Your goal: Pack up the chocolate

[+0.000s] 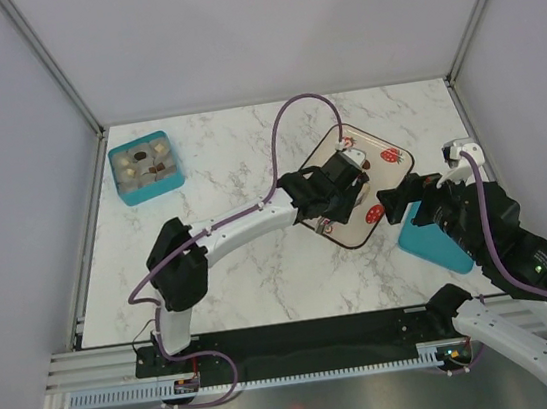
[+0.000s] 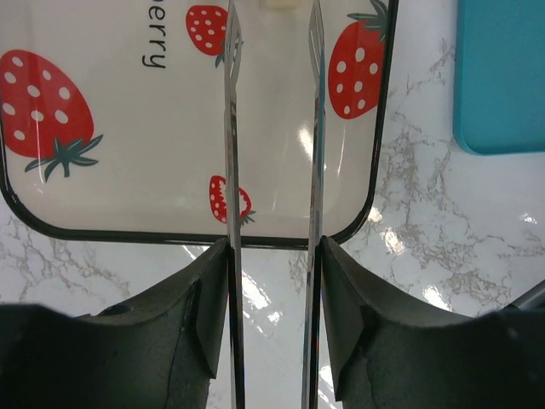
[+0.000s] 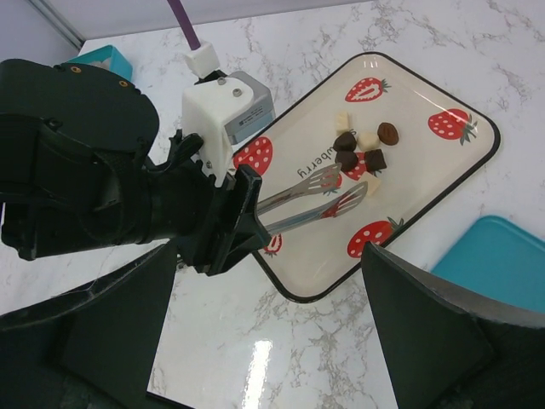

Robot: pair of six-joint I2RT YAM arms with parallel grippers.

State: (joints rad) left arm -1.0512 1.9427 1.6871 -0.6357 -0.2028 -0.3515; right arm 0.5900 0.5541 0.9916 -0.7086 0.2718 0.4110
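Note:
Several chocolate pieces (image 3: 362, 149), dark, brown and pale, lie in a cluster on the strawberry-print tray (image 3: 426, 183). My left gripper (image 3: 247, 213) is shut on long metal tongs (image 3: 328, 194). The tong tips are apart and hover just short of the cluster, with nothing between them. In the left wrist view the tongs (image 2: 230, 128) reach over the tray (image 2: 128, 153), and one pale piece (image 2: 281, 3) shows at the top edge. My right gripper (image 3: 271, 256) is open and empty above the table, near the tray's corner. A teal box (image 1: 145, 166) at the far left holds several pieces.
A teal lid (image 1: 434, 239) lies right of the tray (image 1: 350, 235), under my right gripper (image 1: 399, 200). It also shows in the right wrist view (image 3: 494, 264) and the left wrist view (image 2: 502, 77). Frame posts stand at the far corners.

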